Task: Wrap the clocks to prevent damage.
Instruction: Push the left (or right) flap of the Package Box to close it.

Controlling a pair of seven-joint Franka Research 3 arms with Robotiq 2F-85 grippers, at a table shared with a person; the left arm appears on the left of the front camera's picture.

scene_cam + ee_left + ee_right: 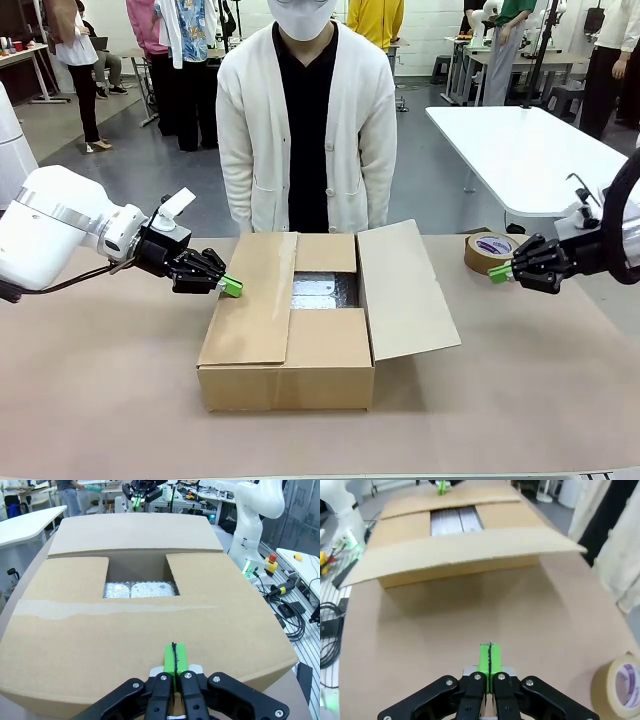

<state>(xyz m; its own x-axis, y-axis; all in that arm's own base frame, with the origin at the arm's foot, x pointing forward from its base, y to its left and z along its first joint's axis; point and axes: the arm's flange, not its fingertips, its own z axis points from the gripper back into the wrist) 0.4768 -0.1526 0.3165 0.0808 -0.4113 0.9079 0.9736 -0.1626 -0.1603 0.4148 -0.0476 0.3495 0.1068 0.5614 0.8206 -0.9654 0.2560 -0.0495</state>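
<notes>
A cardboard box [290,360] stands mid-table with its flaps part open. Through the gap I see silvery bubble-wrapped bundles [322,291], likely the clocks [140,589], lying inside [455,519]. My left gripper [231,286] is shut with nothing in it, its green tips at the outer edge of the box's left flap [125,630]; in its wrist view the gripper [175,659] hovers just over that flap. My right gripper [499,273] is shut and empty, to the right of the box, low over the table [490,660].
A roll of brown tape [489,250] lies on the table just behind the right gripper, also at the corner of the right wrist view [620,685]. A person in a white cardigan [305,120] stands at the far edge behind the box. The brown table [100,400] stretches bare along the near side.
</notes>
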